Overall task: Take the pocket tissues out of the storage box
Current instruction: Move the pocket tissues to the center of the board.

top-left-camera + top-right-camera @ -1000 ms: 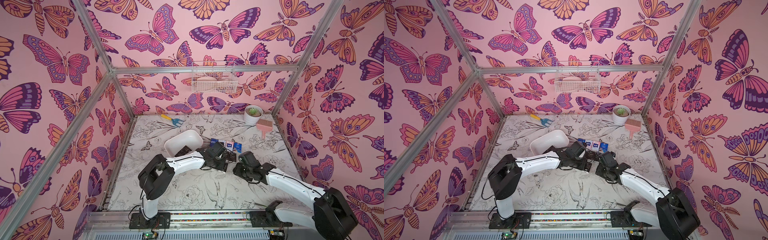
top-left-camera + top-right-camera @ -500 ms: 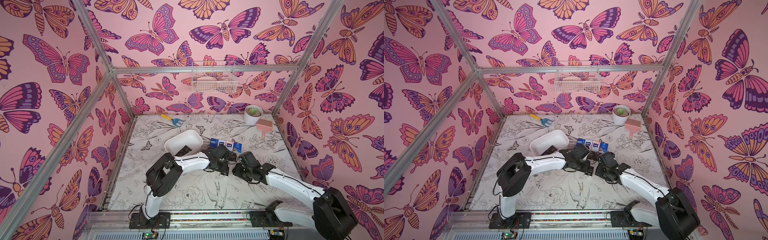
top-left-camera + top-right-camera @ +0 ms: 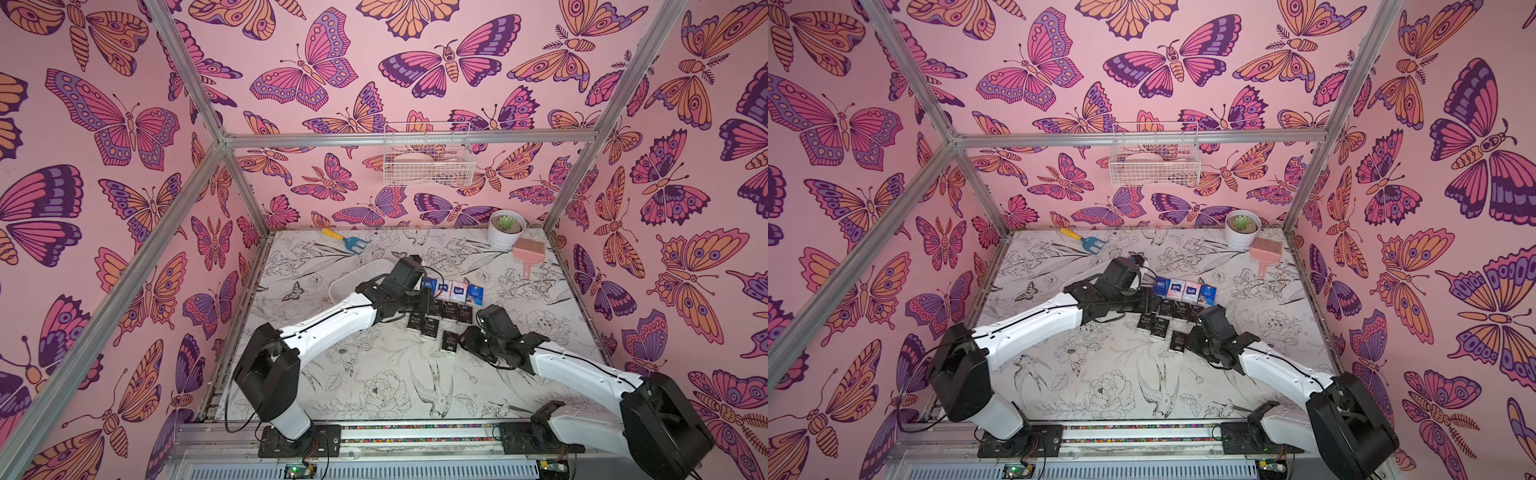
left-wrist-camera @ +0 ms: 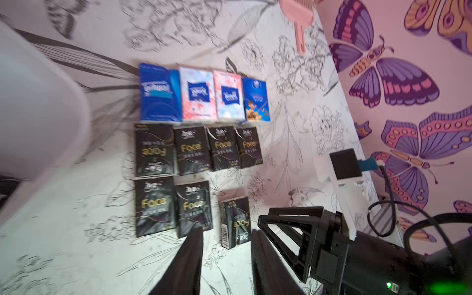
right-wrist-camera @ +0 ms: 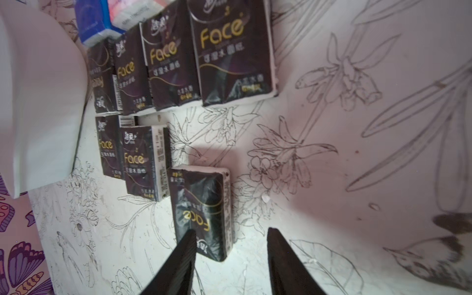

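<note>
The pocket tissues lie in rows on the table: a row of blue, white and pink packets (image 3: pixel 453 291) at the back, black packets (image 4: pixel 191 150) in front of them, and a lone black packet (image 5: pixel 201 209) nearest the front. My left gripper (image 4: pixel 227 231) hovers open over the black rows, nothing between its fingers. My right gripper (image 5: pixel 231 231) is open too, with the lone packet's (image 3: pixel 450 341) near end just ahead of its tips. The white storage box (image 3: pixel 353 282) sits left of the packets; my left arm hides most of its inside.
A white plant pot (image 3: pixel 505 228) and a pink brush (image 3: pixel 528 253) stand at the back right. A blue and yellow garden fork (image 3: pixel 349 241) lies at the back left. A wire basket (image 3: pixel 428 162) hangs on the back wall. Butterfly-patterned walls close in three sides.
My left wrist has moved over the storage box. The right arm has stayed where it was.
</note>
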Controlling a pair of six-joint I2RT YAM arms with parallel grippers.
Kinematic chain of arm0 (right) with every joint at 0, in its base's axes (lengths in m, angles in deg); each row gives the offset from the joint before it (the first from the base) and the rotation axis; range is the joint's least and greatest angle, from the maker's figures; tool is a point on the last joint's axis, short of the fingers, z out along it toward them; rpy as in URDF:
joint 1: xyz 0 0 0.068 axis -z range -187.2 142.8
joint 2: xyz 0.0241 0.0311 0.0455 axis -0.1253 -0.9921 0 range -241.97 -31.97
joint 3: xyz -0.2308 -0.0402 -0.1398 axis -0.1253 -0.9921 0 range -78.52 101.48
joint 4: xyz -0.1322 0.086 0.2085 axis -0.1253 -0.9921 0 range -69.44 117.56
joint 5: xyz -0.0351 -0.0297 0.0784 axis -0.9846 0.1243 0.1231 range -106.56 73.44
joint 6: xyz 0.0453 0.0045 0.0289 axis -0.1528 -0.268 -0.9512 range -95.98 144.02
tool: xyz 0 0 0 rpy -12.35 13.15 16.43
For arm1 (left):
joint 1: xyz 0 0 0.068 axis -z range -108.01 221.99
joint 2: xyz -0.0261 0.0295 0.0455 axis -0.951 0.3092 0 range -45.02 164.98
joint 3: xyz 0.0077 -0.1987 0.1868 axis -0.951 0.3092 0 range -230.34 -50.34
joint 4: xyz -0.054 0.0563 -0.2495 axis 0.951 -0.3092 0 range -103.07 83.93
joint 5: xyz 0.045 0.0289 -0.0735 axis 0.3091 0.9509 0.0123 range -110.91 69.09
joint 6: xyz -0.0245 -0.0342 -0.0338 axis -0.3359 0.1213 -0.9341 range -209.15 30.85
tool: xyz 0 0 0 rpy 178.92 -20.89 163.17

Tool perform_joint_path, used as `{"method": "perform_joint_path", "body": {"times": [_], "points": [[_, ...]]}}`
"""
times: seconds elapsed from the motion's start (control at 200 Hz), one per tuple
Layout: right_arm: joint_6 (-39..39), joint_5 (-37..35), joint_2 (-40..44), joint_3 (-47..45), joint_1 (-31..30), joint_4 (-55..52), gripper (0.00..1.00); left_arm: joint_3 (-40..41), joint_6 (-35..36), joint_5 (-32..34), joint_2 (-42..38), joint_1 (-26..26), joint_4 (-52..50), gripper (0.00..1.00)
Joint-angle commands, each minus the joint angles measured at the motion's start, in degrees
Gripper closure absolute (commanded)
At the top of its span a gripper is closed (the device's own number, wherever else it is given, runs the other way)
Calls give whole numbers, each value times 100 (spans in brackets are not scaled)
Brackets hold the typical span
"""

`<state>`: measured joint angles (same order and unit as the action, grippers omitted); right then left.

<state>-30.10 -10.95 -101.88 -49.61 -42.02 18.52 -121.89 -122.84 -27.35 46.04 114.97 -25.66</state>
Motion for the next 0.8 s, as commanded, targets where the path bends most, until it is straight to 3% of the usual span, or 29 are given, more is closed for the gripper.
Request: {"method": "perform_joint_path", "body": {"times": [0.0,0.31,0.546,0.796], "points": [[33,254,-268,95,38,357,52,467,25,132,-296,-282,-179,63],[11,398,-723,115,29,573,65,1179,3,242,-1090,-855,-185,62],[-257,254,-781,4,35,801,84,1388,-11,231,-1221,-1023,-187,62],[-494,7,-683,-69,30,996,93,1588,-22,230,-1407,-1228,-224,62]]}}
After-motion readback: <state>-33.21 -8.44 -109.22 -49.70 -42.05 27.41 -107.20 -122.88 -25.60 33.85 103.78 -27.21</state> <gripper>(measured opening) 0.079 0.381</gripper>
